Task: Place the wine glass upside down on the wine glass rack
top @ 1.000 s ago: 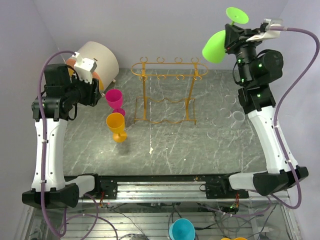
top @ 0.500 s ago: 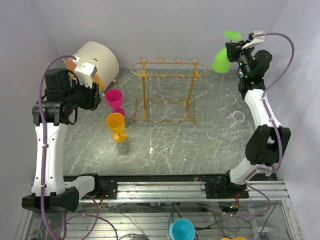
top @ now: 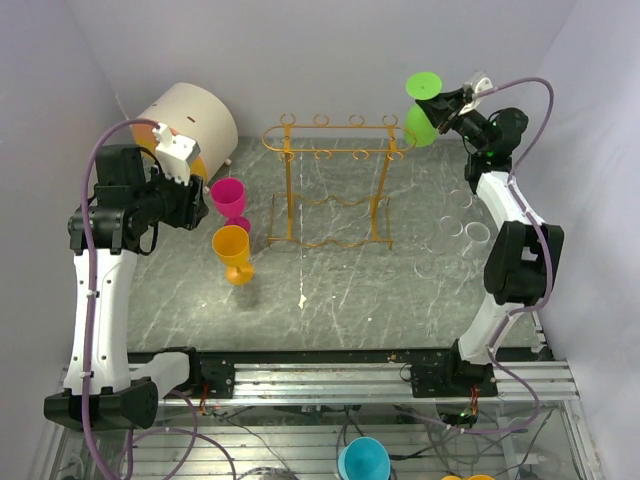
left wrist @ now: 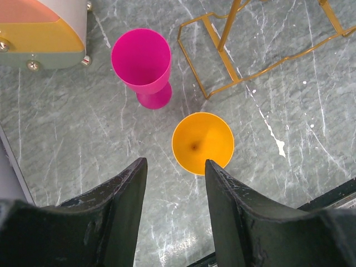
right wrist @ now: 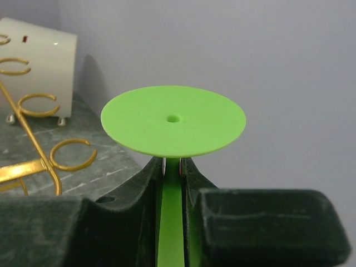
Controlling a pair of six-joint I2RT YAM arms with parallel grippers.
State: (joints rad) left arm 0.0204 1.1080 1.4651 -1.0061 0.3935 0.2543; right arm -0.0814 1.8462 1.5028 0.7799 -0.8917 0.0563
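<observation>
My right gripper [top: 447, 104] is shut on the stem of a green wine glass [top: 422, 110], held upside down with its round foot [right wrist: 173, 120] on top, just right of the right end of the golden wire rack [top: 338, 150]. The rack's loops [right wrist: 69, 156] show at the left of the right wrist view. My left gripper [left wrist: 173, 167] is open and empty, high above an orange wine glass [left wrist: 202, 143] and a pink wine glass [left wrist: 142, 62], both upright left of the rack.
A round cream drum [top: 190, 122] with an orange face lies at the back left. Several clear glasses [top: 462, 228] stand at the right of the table. The back wall is close behind the rack.
My right arm has carried the green glass left and down, from high at the back right to the right end of the rack's top rail. The left arm has barely moved.
</observation>
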